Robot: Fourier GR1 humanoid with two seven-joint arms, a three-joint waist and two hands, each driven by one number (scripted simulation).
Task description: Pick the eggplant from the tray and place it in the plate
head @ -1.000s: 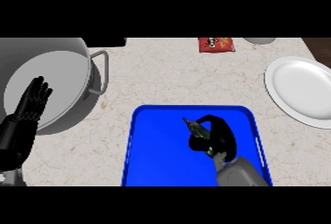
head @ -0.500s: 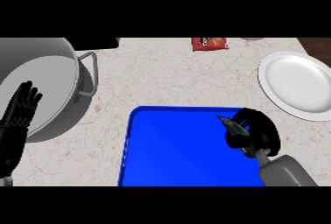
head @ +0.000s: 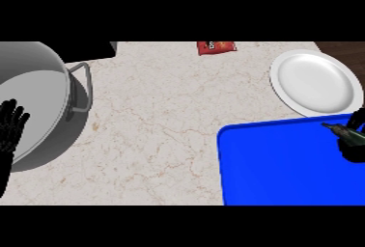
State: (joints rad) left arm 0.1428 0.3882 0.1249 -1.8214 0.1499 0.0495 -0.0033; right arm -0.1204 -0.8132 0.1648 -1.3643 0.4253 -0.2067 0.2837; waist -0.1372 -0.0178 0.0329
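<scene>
I've got the eggplant (head: 341, 131) curled in my right hand (head: 354, 144) over the tray's (head: 285, 169) right edge; next, carry it up to the plate (head: 314, 82). Left hand (head: 10, 126) rests open.

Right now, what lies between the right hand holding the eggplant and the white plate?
In the head view, only the blue tray's far rim separates the right hand, curled round the eggplant, from the plate.

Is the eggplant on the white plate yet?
No, the white plate has nothing on it, and the eggplant is in the right hand over the blue tray.
</scene>
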